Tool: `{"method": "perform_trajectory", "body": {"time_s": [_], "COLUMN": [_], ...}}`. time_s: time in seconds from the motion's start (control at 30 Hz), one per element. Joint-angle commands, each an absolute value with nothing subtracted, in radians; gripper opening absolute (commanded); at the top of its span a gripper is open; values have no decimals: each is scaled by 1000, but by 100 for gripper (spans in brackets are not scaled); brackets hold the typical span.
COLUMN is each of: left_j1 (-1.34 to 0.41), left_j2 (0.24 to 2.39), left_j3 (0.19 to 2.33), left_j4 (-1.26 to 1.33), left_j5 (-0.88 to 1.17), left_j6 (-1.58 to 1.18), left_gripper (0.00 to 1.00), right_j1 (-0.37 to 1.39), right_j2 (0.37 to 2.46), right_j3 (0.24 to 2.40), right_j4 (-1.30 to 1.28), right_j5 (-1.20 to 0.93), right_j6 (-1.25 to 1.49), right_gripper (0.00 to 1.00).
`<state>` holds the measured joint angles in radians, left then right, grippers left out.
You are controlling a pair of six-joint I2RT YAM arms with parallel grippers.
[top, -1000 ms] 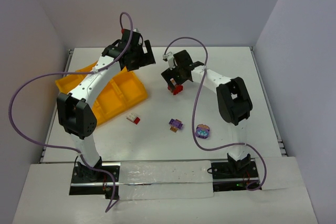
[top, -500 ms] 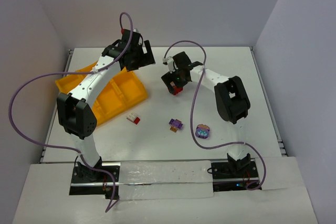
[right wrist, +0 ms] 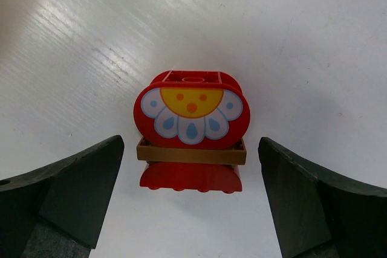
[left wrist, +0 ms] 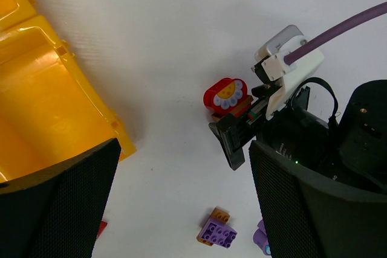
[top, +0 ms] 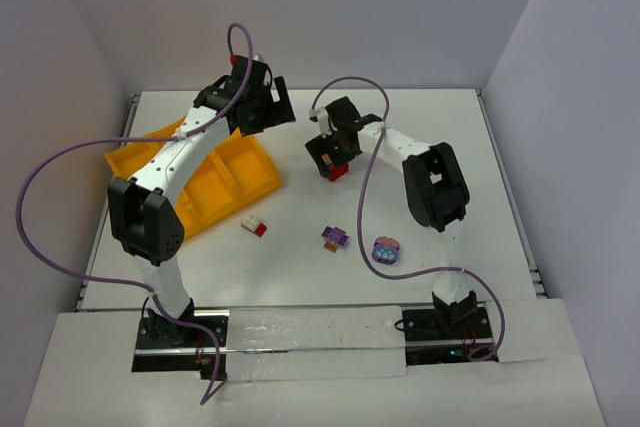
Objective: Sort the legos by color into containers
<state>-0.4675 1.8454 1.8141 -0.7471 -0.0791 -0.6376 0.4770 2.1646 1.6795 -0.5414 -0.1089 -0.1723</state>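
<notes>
Two fingers [right wrist: 78,191] of the right gripper [right wrist: 191,155] are standing spread wide, clasping nothing, and the red flower-faced lego [right wrist: 191,113] is sitting on the table [right wrist: 302,40] between them, touching neither. The left gripper [left wrist: 183,149] is hanging released as well, nothing between its fingers, with the yellow tray [left wrist: 36,101] showing past one finger.

place: robot lab test cell | evidence: white counter [top: 440,137], plain enclosing walls [top: 340,17], bolted arm bases [top: 170,332], purple cables [left wrist: 344,31]
</notes>
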Motion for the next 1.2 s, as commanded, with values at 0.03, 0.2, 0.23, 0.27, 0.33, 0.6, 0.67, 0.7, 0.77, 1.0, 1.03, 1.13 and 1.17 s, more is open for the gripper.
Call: {"method": "perform_trajectory", "body": {"time_s": [0.03,0.2,0.23,0.27,0.33,0.6,0.67,0.7,0.77,1.0,1.03,1.13,1.17], "left_j1": [-460,-459,-458,-457,-457,-456,-454,-454,-453,-450,-448,-443,-441], "left_j2": [1790,1788,1789,1789,1790,1788,1785,1784,1781,1784,1782,1779,1776], "left_j3": [1815,1813,1813,1813,1813,1804,1796,1791,1775,1776,1778,1781,1779], "left_j4": [-746,-746,-746,-746,-744,-744,-739,-732,-719,-734,-735,-739,-735], "left_j5": [-98,-97,-97,-96,-95,-95,-93,-90,-81,-89,-92,-98,-96], "left_j6": [-623,-621,-621,-621,-621,-622,-621,-622,-622,-608,-610,-614,-615], "left_gripper": [95,95,95,95,96,95,96,96,96,97,97,97,97], "right_j1": [471,471,471,471,472,471,471,471,471,472,471,471,472], "right_j2": [2189,2176,2173,2167,2163,2181,2184,2187,2195,2192,2194,2198,2199], "right_j3": [1737,1716,1712,1703,1693,1696,1700,1705,1712,1692,1692,1697,1697], "right_j4": [-566,-561,-561,-560,-558,-581,-588,-596,-611,-611,-612,-610,-609], "right_j5": [-85,-75,-74,-74,-77,-94,-87,-86,-85,-88,-88,-74,-76], "right_j6": [-149,-142,-141,-140,-138,-116,-106,-99,-94,-87,-85,-75,-75], "right_gripper": [100,100,100,100,100,99,99,99,98,93,93,92,90]}}
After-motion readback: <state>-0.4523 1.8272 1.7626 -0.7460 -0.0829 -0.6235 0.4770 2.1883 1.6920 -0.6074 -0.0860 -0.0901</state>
